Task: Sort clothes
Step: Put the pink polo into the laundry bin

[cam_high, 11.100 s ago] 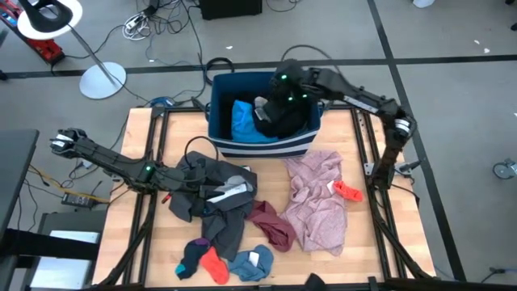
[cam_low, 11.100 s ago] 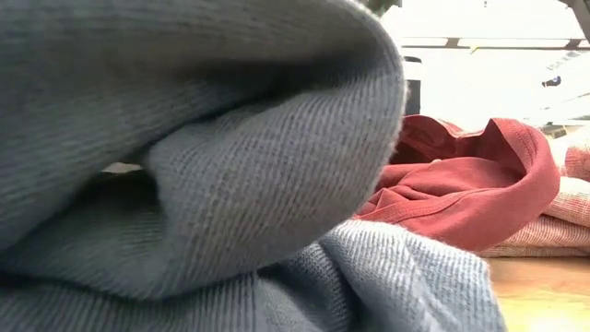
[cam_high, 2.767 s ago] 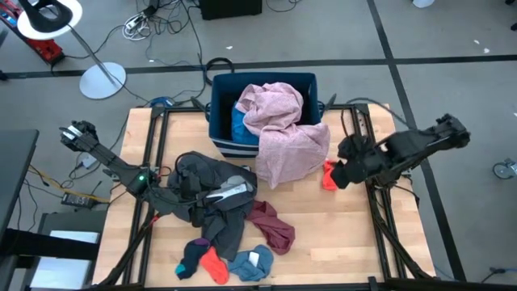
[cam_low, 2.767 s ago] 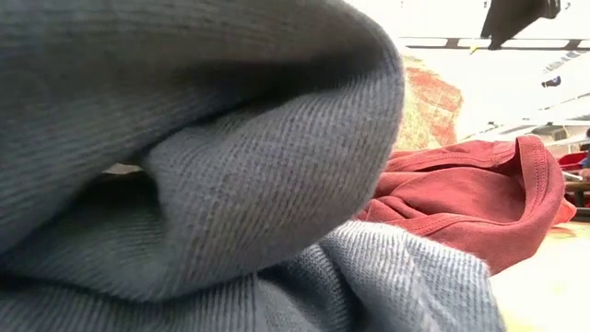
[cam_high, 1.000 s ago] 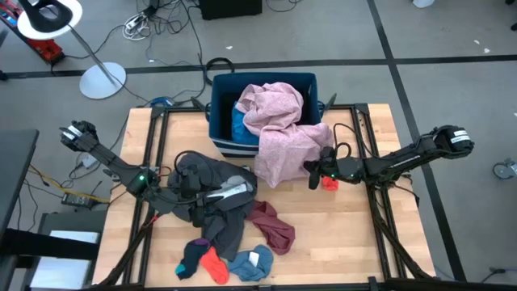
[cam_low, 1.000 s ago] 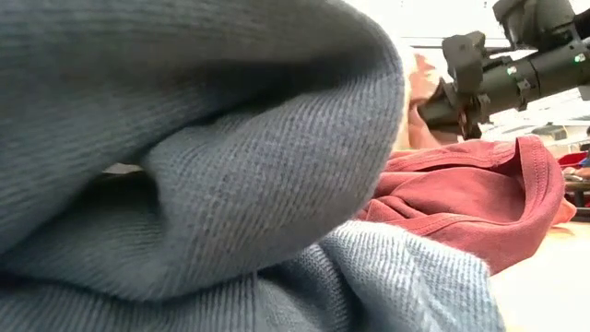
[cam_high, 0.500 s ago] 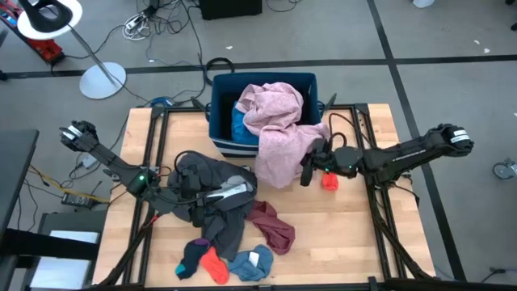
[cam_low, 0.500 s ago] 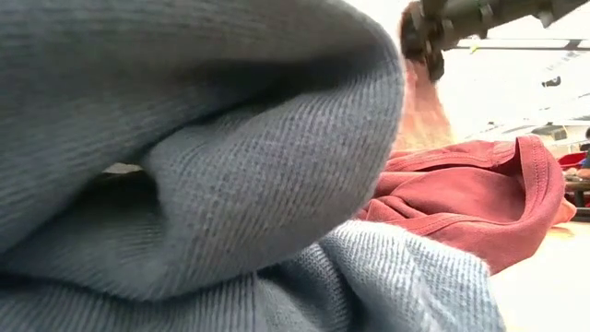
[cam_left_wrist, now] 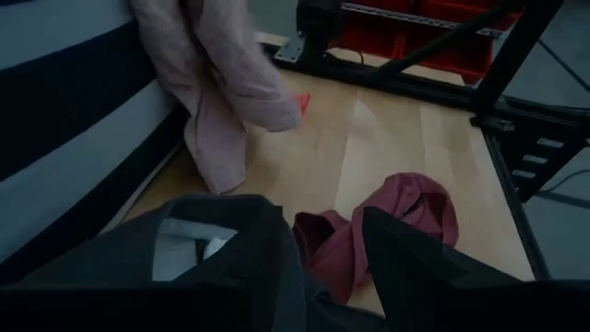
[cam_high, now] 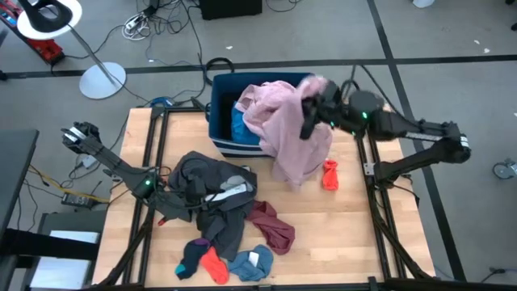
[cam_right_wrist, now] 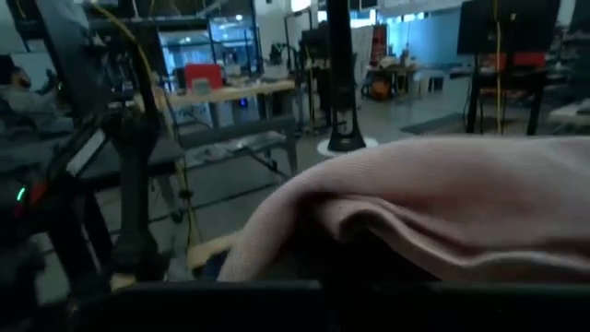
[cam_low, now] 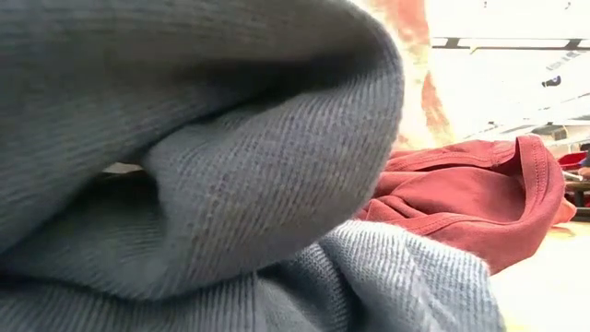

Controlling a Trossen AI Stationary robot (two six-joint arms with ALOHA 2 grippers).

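Observation:
My right gripper [cam_high: 307,121] is raised over the near right corner of the blue striped bin [cam_high: 218,89] and is shut on the pale pink garment [cam_high: 291,149]. The garment also shows in the right wrist view [cam_right_wrist: 442,203]. My left gripper [cam_high: 190,192] is held above the dark grey clothes pile [cam_high: 218,198] left of the table's middle. An orange-red sock [cam_high: 329,174] lies on the table below the pink garment. A maroon garment [cam_high: 271,226] lies near the pile. My right gripper holds the pale pink garment by a bunched part near its top [cam_high: 311,90]; the cloth drapes over the fingers and hides the place of contact. The gripper reaches in level from the table's right. One end stays in the bin [cam_high: 254,101]; the rest hangs down slack [cam_high: 295,174].
A black sock [cam_high: 188,260], an orange-red one [cam_high: 214,265] and a grey-teal one [cam_high: 250,263] lie near the table's near edge. Bright blue cloth [cam_high: 241,125] lies in the bin. The grey-teal cloth [cam_low: 203,184] fills most of the low view. Bare wood shows at the table's right.
My right gripper has gone from beside the orange-red sock to the pink garment's hanging part, taken hold, then risen toward the far edge over the bin. The hanging part has been lifted and bunched up; the end in the bin has stayed.

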